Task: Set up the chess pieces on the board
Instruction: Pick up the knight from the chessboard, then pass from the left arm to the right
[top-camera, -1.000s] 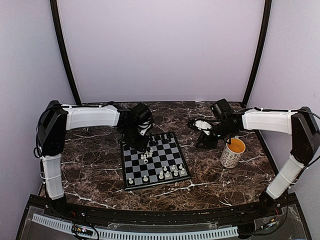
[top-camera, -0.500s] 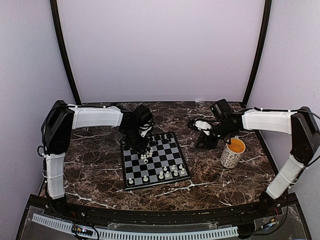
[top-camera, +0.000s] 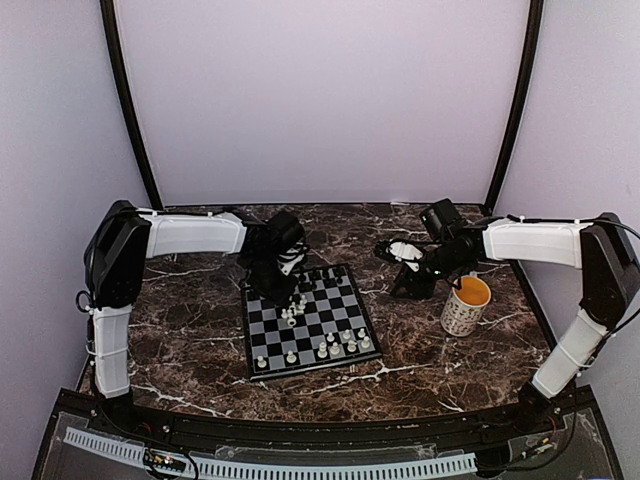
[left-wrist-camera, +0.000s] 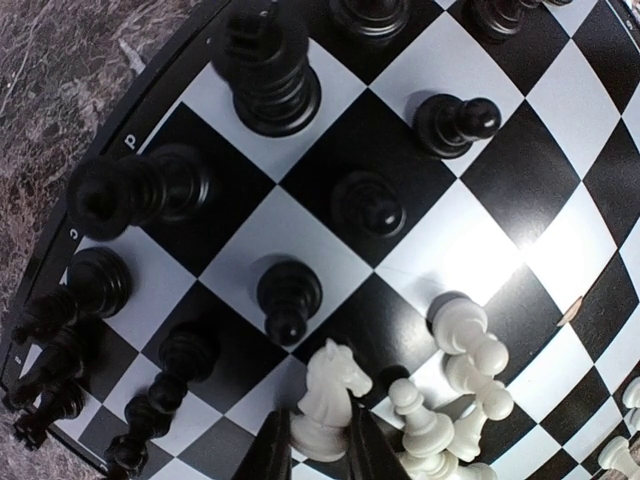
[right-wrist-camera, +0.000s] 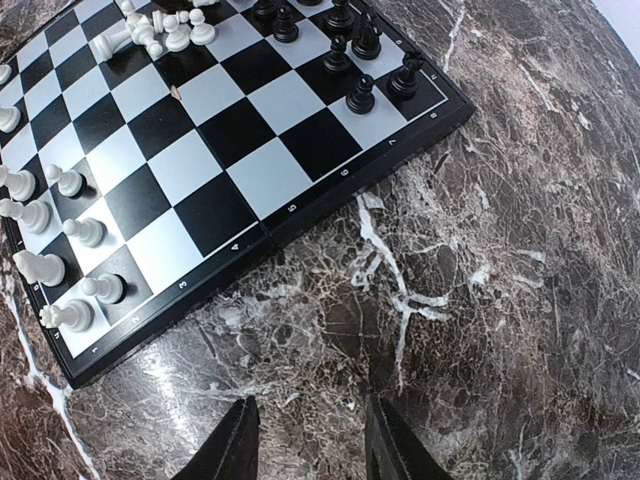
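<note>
I am holding the left gripper (left-wrist-camera: 318, 425) low over the far left part of the board (left-wrist-camera: 470, 250), its fingers narrow and pinching the base of the white knight (left-wrist-camera: 335, 385). My worry here is the crowding. A heap of white pieces (left-wrist-camera: 455, 400) is lying just beside the knight on its right, and a black pawn (left-wrist-camera: 290, 300) is standing just beyond it. A lift that is not straight up is likely to drag or topple those neighbours. Because the grip is sitting so low on a tall piece, the knight may also tilt or slip out in transit.

Further right, the right gripper (right-wrist-camera: 308, 440) is hanging over the bare marble table (right-wrist-camera: 500, 250) just off the board's right edge, fingers moderately apart and holding nothing. The mug (top-camera: 465, 305) is standing close beside that arm, so a careless swing toward the board could clip it. If both arms are working over the small board at once, they could collide.

Counting from the left, I am seeing one board, lying mid-table between the arms. In the left wrist view roughly a dozen black pieces (left-wrist-camera: 265, 70) are standing in the far left corner, three of them pawns alone on squares near the knight. There is one white knight in the grip and at least four white pieces in the heap, too tangled to count exactly. About eight white pieces (right-wrist-camera: 85, 232) are standing along the near rows in the right wrist view. There is one mug.
</note>
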